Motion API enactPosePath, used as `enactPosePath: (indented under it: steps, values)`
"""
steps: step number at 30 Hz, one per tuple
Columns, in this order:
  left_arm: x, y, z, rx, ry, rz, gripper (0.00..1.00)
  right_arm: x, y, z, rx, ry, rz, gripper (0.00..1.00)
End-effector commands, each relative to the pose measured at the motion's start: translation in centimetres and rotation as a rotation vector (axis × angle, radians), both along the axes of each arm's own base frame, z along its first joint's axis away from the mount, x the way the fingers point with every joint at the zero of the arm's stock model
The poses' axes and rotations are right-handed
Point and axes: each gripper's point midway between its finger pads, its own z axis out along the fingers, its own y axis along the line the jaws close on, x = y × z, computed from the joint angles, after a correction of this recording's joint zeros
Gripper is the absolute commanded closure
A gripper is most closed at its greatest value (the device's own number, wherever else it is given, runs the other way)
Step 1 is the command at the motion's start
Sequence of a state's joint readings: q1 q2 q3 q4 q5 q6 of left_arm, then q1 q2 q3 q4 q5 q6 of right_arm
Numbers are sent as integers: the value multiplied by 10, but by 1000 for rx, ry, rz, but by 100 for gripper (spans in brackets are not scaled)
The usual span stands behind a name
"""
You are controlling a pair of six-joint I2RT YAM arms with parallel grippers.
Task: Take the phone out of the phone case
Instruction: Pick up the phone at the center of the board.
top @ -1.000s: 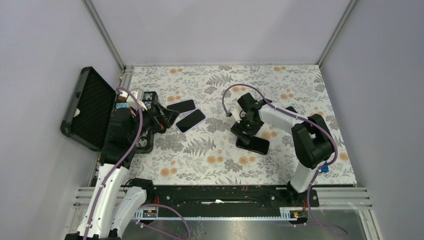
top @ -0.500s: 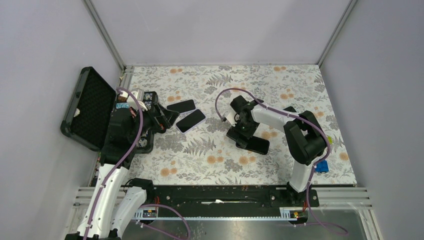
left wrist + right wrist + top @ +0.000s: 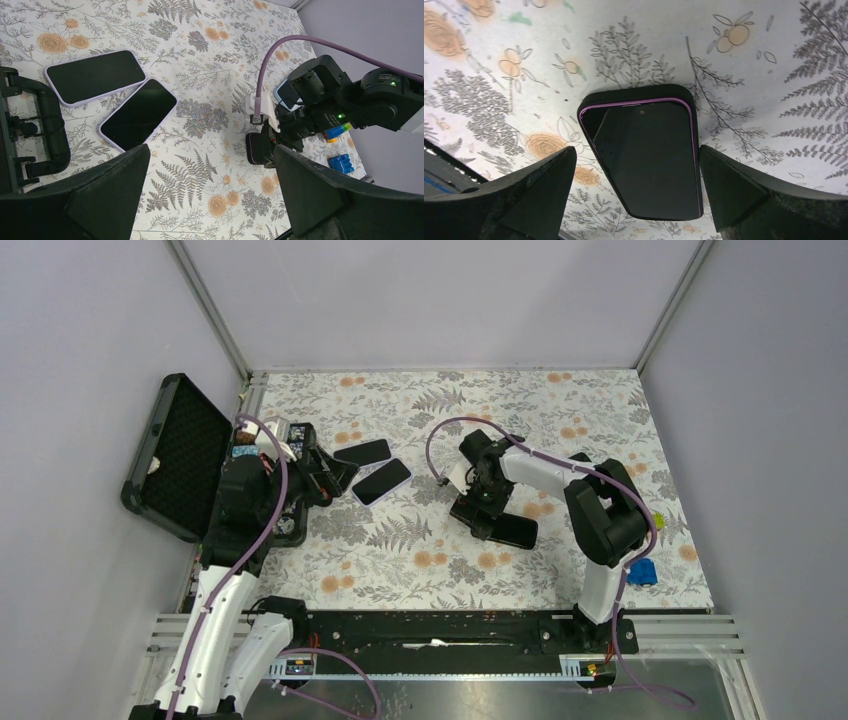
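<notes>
A black phone case with purple trim point(image 3: 644, 155) lies flat on the floral table, holding a dark phone point(image 3: 649, 165). At the phone's upper left corner a gap shows between it and the case. My right gripper point(image 3: 638, 160) is open, directly above it, with one finger on each long side. In the top view the right gripper point(image 3: 480, 508) sits over the left end of the cased phone point(image 3: 512, 531). My left gripper point(image 3: 328, 476) is open and empty at the table's left, and its wrist view shows the cased phone point(image 3: 257, 148) far off.
Two bare phones lie side by side near the left gripper: both with a pale rim point(image 3: 382, 481). An open black foam-lined box point(image 3: 175, 455) stands at the left edge. Blue blocks point(image 3: 641, 572) lie at the near right.
My right gripper has moved a little left and turned, settling over the left end of the cased phone. The left arm and the two bare phones have not moved.
</notes>
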State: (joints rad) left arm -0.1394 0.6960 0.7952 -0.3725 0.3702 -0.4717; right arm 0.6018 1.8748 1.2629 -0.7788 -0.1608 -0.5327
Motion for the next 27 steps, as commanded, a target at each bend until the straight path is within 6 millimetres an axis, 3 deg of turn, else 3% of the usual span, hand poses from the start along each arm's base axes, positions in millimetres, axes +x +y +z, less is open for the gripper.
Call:
enactPosePath:
  steps: [1, 10, 21, 27]
  values:
    - [1, -2, 7, 9, -37, -19, 1, -15, 15, 21, 95, 55, 49, 0]
    - [1, -1, 7, 20, -38, -16, 1, 6, -10, -5, -84, -43, -7, 2]
    - [1, -2, 6, 19, -34, -20, 1, -3, -10, -14, -61, -62, 23, 2]
    - [1, -1, 5, 19, -33, -17, 1, -22, -7, -13, -1, -10, 113, 2]
